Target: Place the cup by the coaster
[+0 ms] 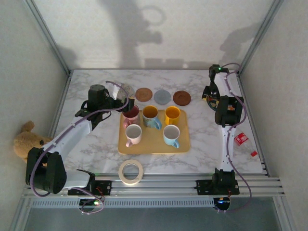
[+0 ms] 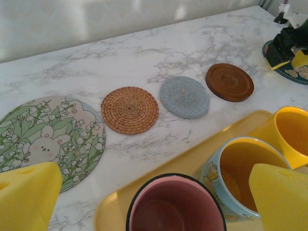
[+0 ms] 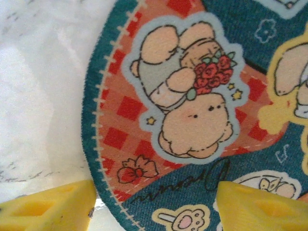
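Note:
Several cups stand on a yellow tray [image 1: 154, 147]. The pink cup [image 2: 173, 207] with a dark rim stands at the tray's back left corner [image 1: 130, 115]. My left gripper [image 2: 154, 204] hangs open just above it, one yellow finger on either side [image 1: 126, 104]. Next to it stand a blue cup with a yellow inside [image 2: 243, 175] and a yellow cup [image 2: 288, 134]. At the far right, a teal printed cloth coaster [image 3: 192, 110] lies flat on the table. My right gripper [image 3: 156, 209] is open low over its edge [image 1: 210, 94].
Behind the tray lies a row of coasters: floral [image 2: 45, 139], woven [image 2: 130, 109], grey [image 2: 185, 96], brown [image 2: 229, 82]. A white cup [image 1: 133, 134] and a light blue cup [image 1: 171, 134] stand in the tray's front row. A tape roll [image 1: 131, 172] lies near the front edge.

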